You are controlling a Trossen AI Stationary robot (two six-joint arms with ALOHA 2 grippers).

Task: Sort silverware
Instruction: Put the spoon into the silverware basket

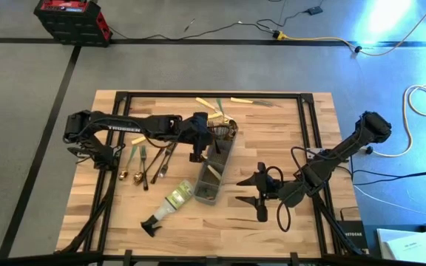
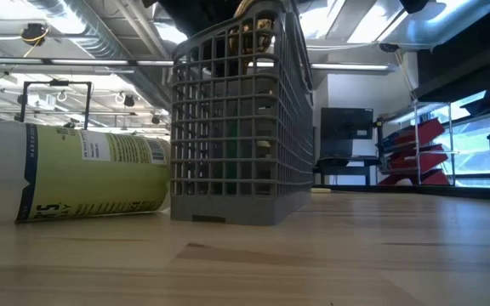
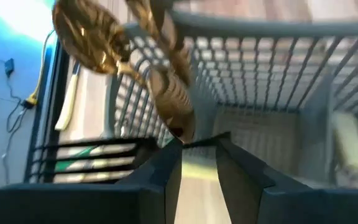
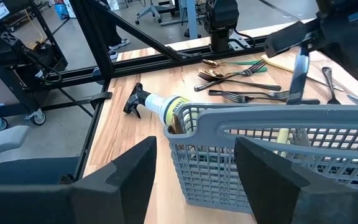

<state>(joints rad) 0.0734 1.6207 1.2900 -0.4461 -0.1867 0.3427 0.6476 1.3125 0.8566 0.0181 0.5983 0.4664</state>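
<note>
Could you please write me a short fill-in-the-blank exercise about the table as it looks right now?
1. The left gripper hangs over the grey mesh ____ at its far end.
2. The spray bottle lies on its ____ next to the caddy.
3. The right gripper, on the caddy's other side, has its fingers ____ and holds nothing.
4. Loose forks and spoons lie on the table under the ____ arm.

Missing words: caddy; side; open; left
</note>
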